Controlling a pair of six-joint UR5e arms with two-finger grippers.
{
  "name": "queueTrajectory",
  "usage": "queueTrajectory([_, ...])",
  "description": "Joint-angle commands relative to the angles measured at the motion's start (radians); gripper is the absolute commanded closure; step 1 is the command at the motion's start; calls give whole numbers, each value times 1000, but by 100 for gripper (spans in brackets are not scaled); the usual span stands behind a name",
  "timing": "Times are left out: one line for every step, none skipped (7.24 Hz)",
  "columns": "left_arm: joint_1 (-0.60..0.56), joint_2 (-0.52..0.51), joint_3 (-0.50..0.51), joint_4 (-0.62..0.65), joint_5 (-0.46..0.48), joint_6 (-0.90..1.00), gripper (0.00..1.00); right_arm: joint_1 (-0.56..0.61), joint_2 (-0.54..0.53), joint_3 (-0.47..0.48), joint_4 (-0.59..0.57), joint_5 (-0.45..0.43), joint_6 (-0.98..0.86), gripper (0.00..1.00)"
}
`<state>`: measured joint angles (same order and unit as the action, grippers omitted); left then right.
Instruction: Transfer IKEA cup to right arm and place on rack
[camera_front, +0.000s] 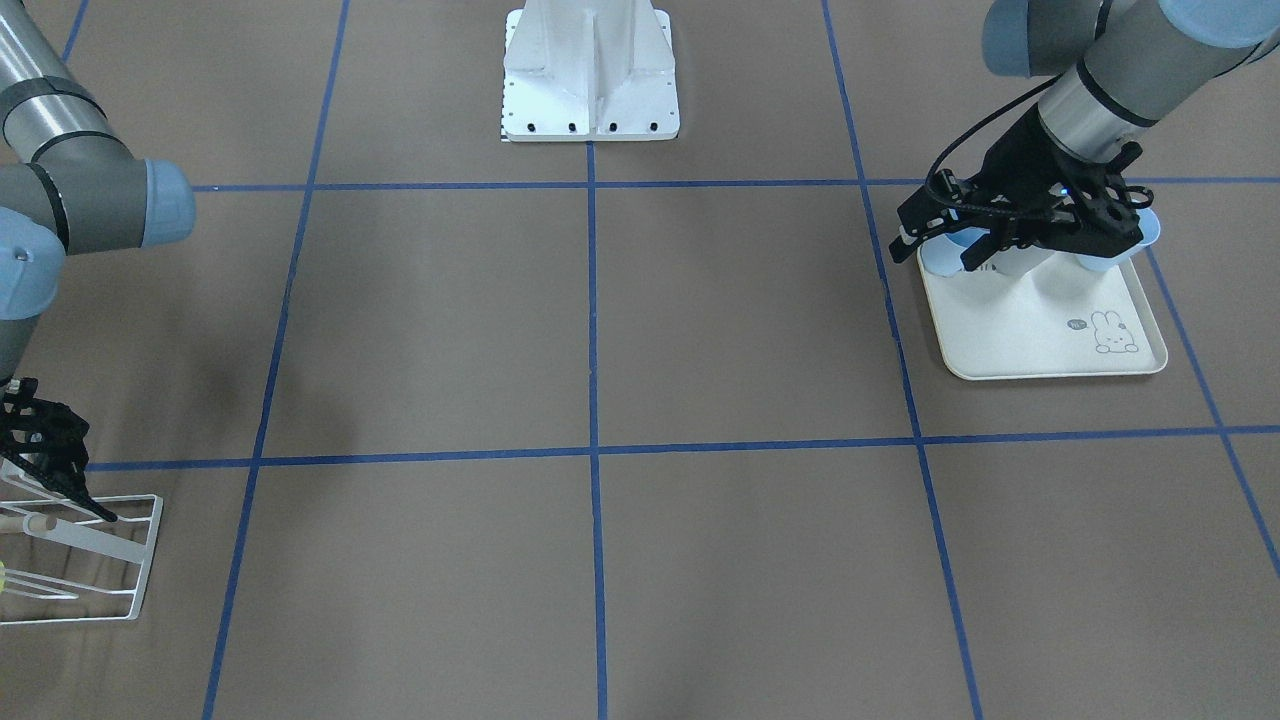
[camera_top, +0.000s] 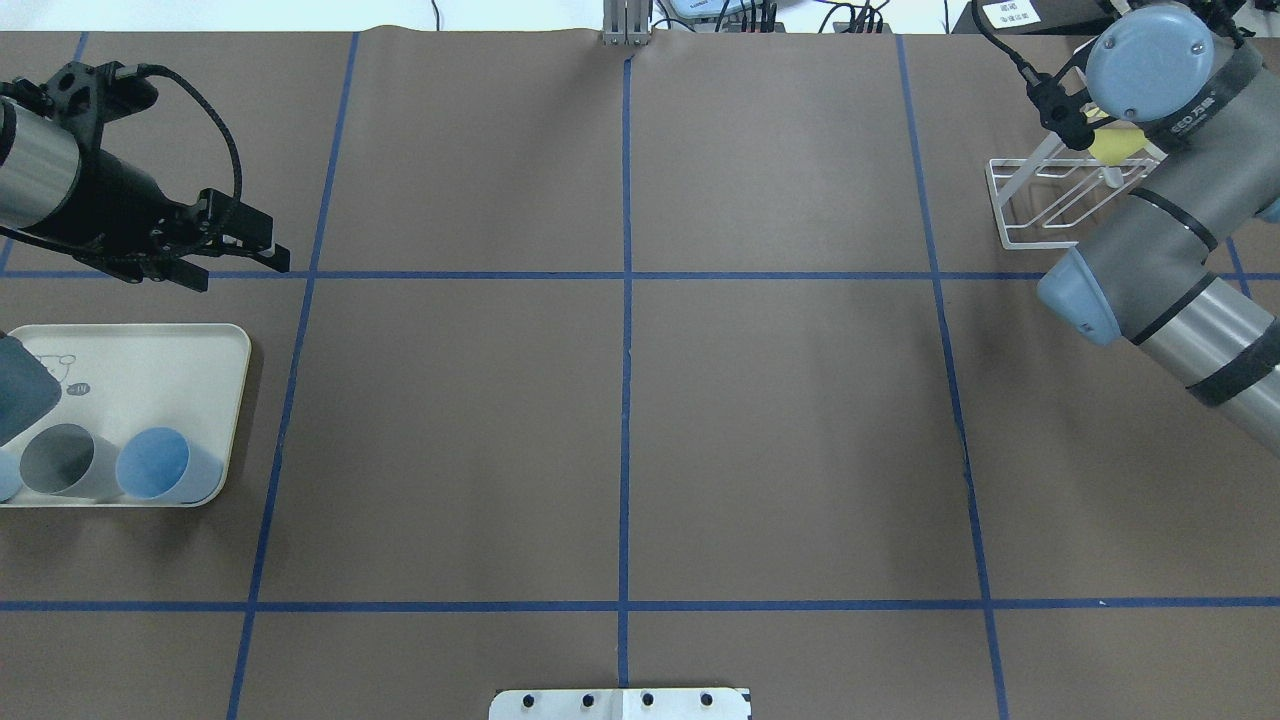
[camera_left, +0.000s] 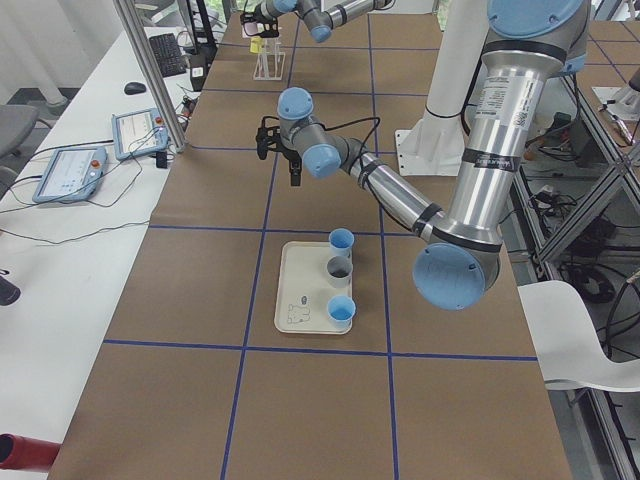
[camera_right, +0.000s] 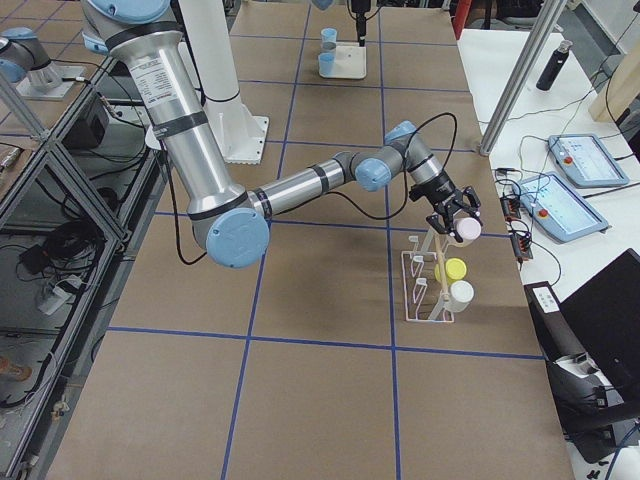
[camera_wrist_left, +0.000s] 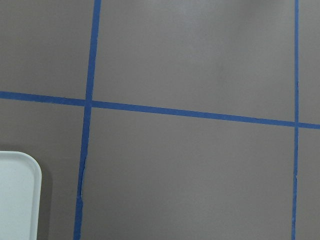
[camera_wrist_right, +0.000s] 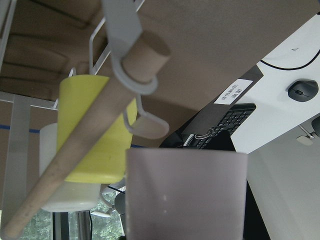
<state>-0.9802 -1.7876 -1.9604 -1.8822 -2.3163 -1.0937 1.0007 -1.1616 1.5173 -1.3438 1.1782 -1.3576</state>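
My right gripper (camera_right: 458, 214) is shut on a pale IKEA cup (camera_right: 466, 229) and holds it against the top of the white wire rack (camera_right: 428, 292). In the right wrist view the cup (camera_wrist_right: 186, 195) fills the lower middle, just below the rack's wooden dowel (camera_wrist_right: 95, 125). A yellow cup (camera_wrist_right: 92, 132) and a white cup (camera_right: 461, 294) hang on the rack. My left gripper (camera_top: 243, 270) hovers open and empty over the table, just beyond the cream tray (camera_top: 150, 350). On the tray stand a grey cup (camera_top: 60, 460) and two blue cups (camera_top: 160, 465).
In the exterior left view the tray (camera_left: 298, 290) holds two blue cups and a grey one. The robot's white base (camera_front: 590, 80) stands at the table's middle edge. Blue tape lines divide the brown table. Tablets and cables lie on the side bench (camera_right: 560, 180) past the rack.
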Motion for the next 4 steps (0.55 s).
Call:
queueTrajectory([0, 1, 0, 0, 0, 0, 0, -11, -4, -8, 0, -11, 2, 80])
queueTrajectory([0, 1, 0, 0, 0, -2, 0, -22, -9, -8, 0, -12, 2, 79])
queueTrajectory([0, 1, 0, 0, 0, -2, 0, -27, -7, -15, 0, -18, 0, 76])
queueTrajectory([0, 1, 0, 0, 0, -2, 0, -31, -3, -22, 0, -22, 3, 50])
